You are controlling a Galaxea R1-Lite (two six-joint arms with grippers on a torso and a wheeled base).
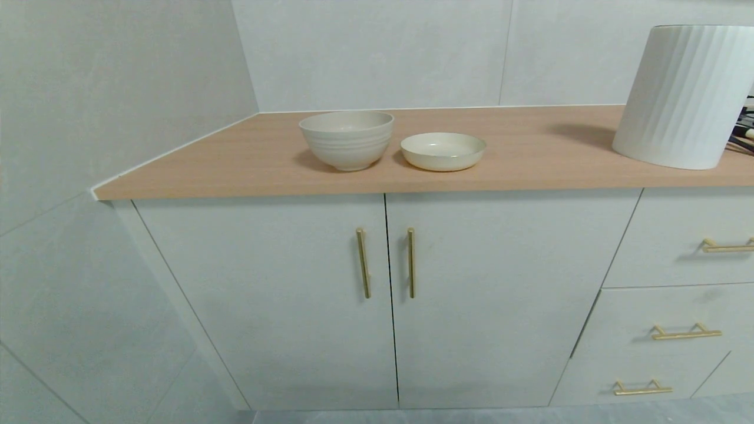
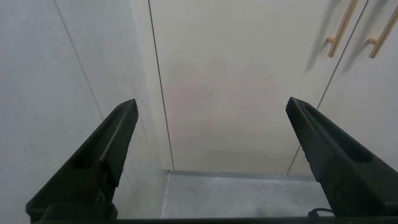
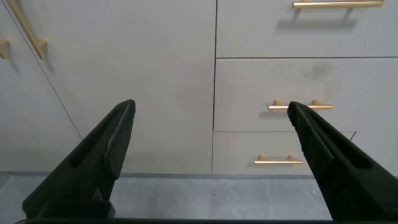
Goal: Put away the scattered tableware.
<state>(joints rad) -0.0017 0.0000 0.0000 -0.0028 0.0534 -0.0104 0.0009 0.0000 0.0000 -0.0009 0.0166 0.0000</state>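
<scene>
A deep beige ribbed bowl (image 1: 347, 139) stands on the wooden countertop (image 1: 530, 159). Just to its right sits a shallow cream dish (image 1: 443, 151). Below them the white cabinet has two shut doors with gold handles (image 1: 363, 262) side by side. My left gripper (image 2: 211, 118) hangs low in front of the left cabinet door (image 2: 236, 81), open, with nothing between its fingers. My right gripper (image 3: 211, 118) is open too and empty, low before the right door and the drawers (image 3: 298, 93).
A tall white ribbed container (image 1: 686, 97) stands at the countertop's right end, with some utensils (image 1: 743, 134) behind it. Three drawers with gold handles (image 1: 686, 333) are to the right of the doors. A wall closes the left side. Grey floor (image 2: 236, 196) lies below.
</scene>
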